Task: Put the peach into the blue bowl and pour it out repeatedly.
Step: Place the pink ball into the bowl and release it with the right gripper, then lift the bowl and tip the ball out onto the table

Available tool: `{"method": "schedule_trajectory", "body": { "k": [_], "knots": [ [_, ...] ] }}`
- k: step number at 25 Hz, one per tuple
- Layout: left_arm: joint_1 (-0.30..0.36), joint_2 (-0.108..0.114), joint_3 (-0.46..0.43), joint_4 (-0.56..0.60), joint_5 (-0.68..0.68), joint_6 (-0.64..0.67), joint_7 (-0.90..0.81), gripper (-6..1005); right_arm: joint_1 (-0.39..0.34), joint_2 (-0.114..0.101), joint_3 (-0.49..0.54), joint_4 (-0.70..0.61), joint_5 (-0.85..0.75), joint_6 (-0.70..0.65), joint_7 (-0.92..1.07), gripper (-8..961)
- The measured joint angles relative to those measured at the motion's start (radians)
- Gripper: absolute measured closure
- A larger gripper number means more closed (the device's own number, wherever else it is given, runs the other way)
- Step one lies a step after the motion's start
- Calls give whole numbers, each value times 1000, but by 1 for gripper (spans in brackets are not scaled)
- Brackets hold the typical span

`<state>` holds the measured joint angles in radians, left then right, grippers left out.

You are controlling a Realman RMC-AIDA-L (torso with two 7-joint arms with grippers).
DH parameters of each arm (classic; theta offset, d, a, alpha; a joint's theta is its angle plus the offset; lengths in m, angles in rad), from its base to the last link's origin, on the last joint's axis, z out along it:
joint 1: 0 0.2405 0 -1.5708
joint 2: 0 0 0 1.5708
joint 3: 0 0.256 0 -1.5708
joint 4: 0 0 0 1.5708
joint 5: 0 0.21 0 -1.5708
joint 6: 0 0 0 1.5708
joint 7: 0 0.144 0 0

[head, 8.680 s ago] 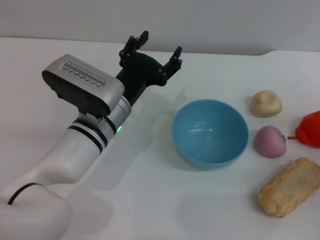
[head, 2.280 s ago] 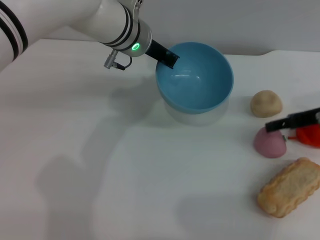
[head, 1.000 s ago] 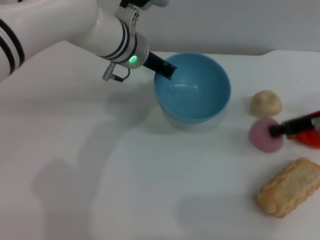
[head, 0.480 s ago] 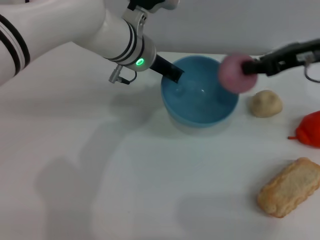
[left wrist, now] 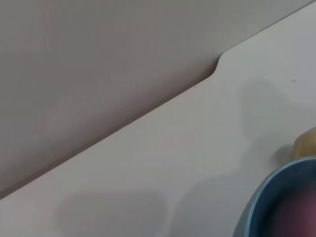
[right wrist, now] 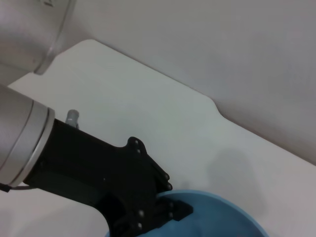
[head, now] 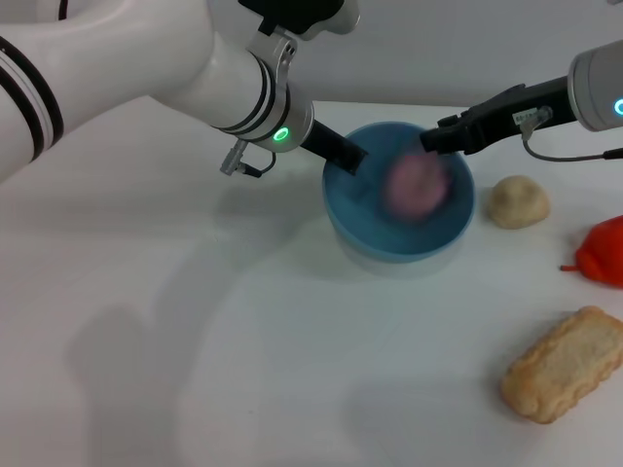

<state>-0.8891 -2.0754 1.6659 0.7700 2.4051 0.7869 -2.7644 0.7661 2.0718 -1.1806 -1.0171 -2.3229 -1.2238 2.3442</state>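
Two arms meet near the desk's far edge; left gripper (head: 343,156) clamps the blue bowl's (head: 399,243) rim; right gripper (head: 433,141), fingers unreadable, reaches over the peach (head: 416,187) inside.

Beige lumpy ball (head: 518,201), red pepper-like item (head: 601,251), bread-like block (head: 563,363) on white table (head: 243,341).

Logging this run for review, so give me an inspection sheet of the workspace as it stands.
Surface: white table, bare in front.
Job's things: peach, blurred, inside the blue bowl.
Clutter: beige ball, red item, bread-like block on the right.
Hands: left hand clamps the bowl's rim; right hand above the bowl's far rim.
Cables: thin wire under the right arm.
Surroundings: plain wall behind.
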Motion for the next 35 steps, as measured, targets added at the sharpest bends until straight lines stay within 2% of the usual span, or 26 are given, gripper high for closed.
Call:
{"method": "schedule_trajectory", "body": {
  "k": [1,7,10,12,14,18,24,28,32,35],
  "knots": [
    [1,0,0,0,0,0,0,1001,0,0,0,2,1,2,0,828],
    [3,1,0,-3,0,-12,7,1000,-30,1,5,-10,4,45,-32,606],
    [6,2,0,-3,0,-13,6,1001,-100,3,11,-37,10,181,-134,465],
    [10,2,0,-3,-1,-13,5,1001,-167,8,14,-44,36,314,-224,465],
    [12,1,7,-3,-1,-21,6,1000,-227,12,14,-40,107,427,-319,466],
    [14,2,36,-3,-2,-51,6,1000,-325,11,8,24,386,609,-573,466],
    [3,0,62,5,-1,-79,9,1000,-395,8,19,159,827,732,-969,466],
    [-11,0,78,12,5,-91,10,1000,-422,7,93,268,1202,651,-1276,466],
    [-19,0,95,21,6,-95,10,1000,-420,2,215,482,1519,397,-1589,467],
    [-24,0,109,30,7,-103,11,1000,-424,1,262,596,1633,236,-1734,467]
  ]
}}
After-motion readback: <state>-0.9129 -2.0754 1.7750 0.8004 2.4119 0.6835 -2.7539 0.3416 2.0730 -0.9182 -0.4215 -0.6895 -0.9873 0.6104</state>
